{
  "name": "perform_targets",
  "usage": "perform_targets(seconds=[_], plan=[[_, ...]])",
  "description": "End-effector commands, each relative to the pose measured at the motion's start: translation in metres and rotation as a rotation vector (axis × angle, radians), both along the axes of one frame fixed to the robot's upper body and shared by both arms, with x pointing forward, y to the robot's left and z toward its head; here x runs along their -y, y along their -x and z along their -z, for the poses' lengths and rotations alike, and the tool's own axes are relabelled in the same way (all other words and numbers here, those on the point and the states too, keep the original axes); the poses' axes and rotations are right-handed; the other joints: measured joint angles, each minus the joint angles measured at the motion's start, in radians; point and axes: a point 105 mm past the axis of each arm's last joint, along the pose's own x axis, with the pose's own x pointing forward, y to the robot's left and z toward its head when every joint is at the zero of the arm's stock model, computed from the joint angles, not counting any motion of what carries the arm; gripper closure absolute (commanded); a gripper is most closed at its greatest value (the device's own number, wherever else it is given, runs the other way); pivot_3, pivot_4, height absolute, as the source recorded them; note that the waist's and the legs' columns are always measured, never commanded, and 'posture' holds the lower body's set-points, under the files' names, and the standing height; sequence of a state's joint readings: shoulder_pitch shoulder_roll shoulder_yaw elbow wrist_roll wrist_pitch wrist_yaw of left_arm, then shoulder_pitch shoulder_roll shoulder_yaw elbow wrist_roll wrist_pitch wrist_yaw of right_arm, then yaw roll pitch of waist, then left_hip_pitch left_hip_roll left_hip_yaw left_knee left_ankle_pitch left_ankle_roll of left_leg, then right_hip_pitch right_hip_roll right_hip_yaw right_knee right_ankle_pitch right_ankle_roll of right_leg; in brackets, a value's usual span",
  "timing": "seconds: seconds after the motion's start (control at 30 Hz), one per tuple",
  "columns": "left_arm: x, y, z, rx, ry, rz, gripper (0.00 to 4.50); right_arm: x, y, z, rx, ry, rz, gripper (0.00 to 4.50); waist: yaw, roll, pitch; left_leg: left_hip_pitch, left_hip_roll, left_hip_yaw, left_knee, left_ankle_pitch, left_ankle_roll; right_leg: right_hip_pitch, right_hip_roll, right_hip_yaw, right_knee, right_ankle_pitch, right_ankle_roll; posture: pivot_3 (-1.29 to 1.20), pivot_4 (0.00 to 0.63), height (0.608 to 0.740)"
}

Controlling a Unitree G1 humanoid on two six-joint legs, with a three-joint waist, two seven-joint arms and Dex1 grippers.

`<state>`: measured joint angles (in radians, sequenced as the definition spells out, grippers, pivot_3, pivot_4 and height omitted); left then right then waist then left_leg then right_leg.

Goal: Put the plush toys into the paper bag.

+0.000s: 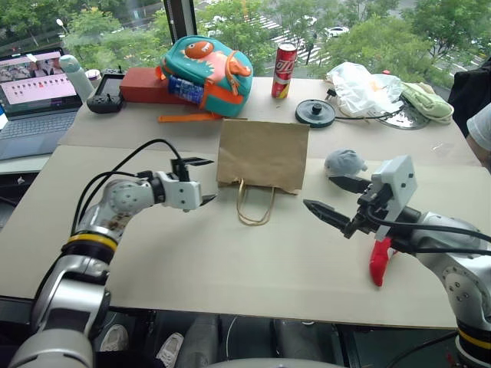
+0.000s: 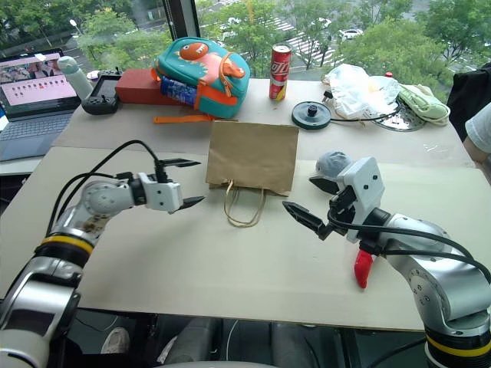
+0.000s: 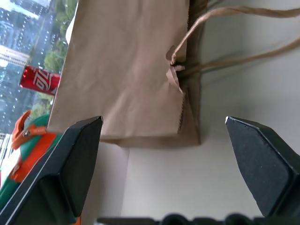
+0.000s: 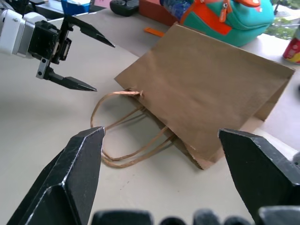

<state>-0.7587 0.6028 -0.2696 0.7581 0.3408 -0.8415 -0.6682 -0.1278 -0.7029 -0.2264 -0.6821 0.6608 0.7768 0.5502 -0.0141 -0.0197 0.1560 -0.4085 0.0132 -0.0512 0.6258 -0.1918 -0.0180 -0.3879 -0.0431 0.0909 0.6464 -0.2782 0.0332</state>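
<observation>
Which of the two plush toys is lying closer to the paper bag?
The grey-blue plush toy, lying just right of the paper bag. The red plush toy lies nearer the table's front edge, partly hidden under the right arm.

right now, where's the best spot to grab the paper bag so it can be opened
Probably the cord handles: the paper bag lies flat on the table, mouth toward the robot, handles looped out loose on that near side. Come in low from the near edge with the open left gripper, already beside them.
</observation>
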Motion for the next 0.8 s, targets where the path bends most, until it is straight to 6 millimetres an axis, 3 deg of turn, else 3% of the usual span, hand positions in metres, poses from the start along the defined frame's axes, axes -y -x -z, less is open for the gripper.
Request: perform_targets(seconds=[0.03,0.6,0.7,0.8], plan=[[0.010,-0.005,0.001,0.032,0.020,0.034,0.00,-0.001,0.006,-0.008,0.046,-0.003,0.025,0.20,-0.004,0.000,0.000,0.000,0.000,0.000,0.000,0.000,0.000,0.000,0.000,0.000,0.000,0.000,0.000,0.00,0.150,0.739],[0.073,-0.016,0.000,0.105,0.062,0.124,0.00,0.000,0.007,-0.011,0.085,-0.035,0.120,0.20,-0.003,0.000,0.000,0.000,-0.001,0.000,0.000,0.000,0.000,0.000,0.000,0.000,0.001,0.000,0.001,0.00,0.150,0.739],[0.075,-0.015,0.005,0.088,0.046,0.128,0.74,0.000,0.006,-0.011,0.089,-0.037,0.127,0.00,-0.006,0.000,0.000,0.000,-0.001,0.000,0.001,0.000,0.000,0.000,0.000,0.000,0.001,0.000,0.001,0.00,0.150,0.739],[0.074,-0.015,0.007,0.086,0.036,0.129,1.81,0.000,0.006,-0.011,0.091,-0.038,0.129,0.00,-0.005,0.000,0.000,0.000,-0.001,0.000,0.001,0.000,0.000,0.000,0.000,0.000,0.001,0.000,0.001,0.00,0.150,0.739]])
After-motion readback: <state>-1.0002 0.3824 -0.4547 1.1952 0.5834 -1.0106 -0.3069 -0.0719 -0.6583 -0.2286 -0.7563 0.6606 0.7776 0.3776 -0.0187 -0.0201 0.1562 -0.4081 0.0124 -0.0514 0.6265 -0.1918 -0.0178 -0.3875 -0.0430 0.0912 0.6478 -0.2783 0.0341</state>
